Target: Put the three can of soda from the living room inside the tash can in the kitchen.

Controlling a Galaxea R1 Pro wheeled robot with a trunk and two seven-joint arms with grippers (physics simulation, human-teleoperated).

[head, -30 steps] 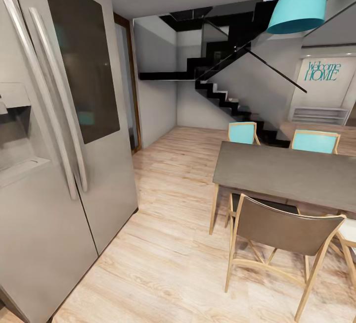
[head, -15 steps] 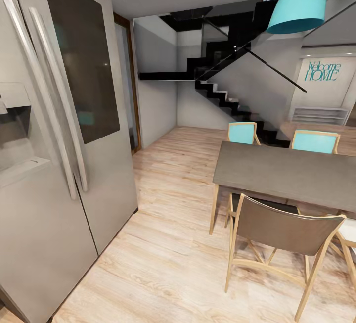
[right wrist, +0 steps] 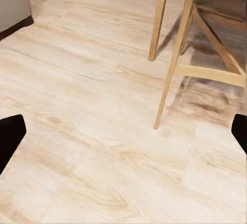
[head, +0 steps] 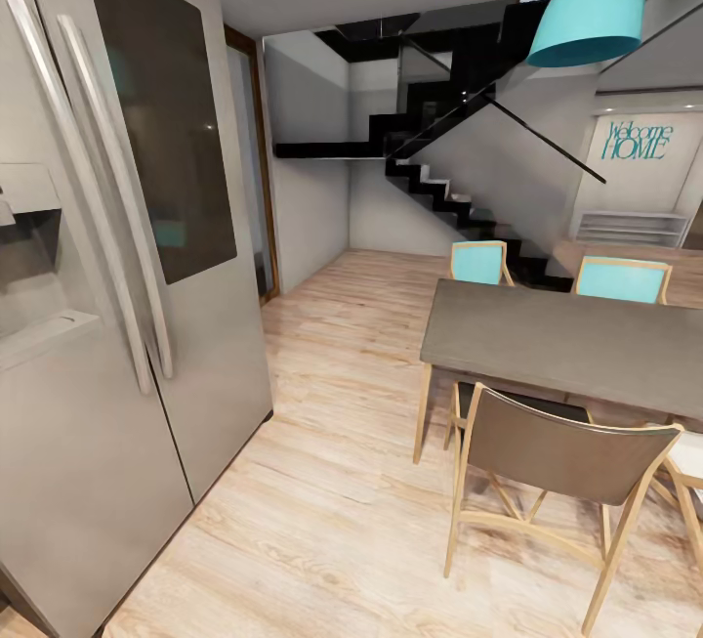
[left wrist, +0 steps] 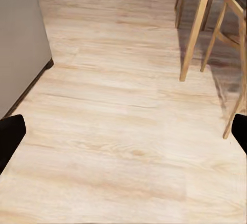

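I am in the kitchen, facing the tall brushed-steel fridge (head: 107,257) on the left and the grey dining table (head: 576,340) on the right. The soda cans and the trash can are out of view. In the left wrist view my left gripper (left wrist: 123,136) is open over bare wood floor, its black fingertips (left wrist: 10,134) at the picture's two sides with nothing between them. In the right wrist view my right gripper (right wrist: 123,139) is open too, black fingertips (right wrist: 10,134) wide apart above the floor beside a chair leg (right wrist: 172,64).
A brown-backed wooden chair (head: 561,467) stands at the table's near side and teal-backed chairs (head: 478,264) at the far side. A teal pendant lamp (head: 589,11) hangs above. A black staircase (head: 439,179) rises at the back. Light wood floor (head: 332,443) runs between fridge and table.
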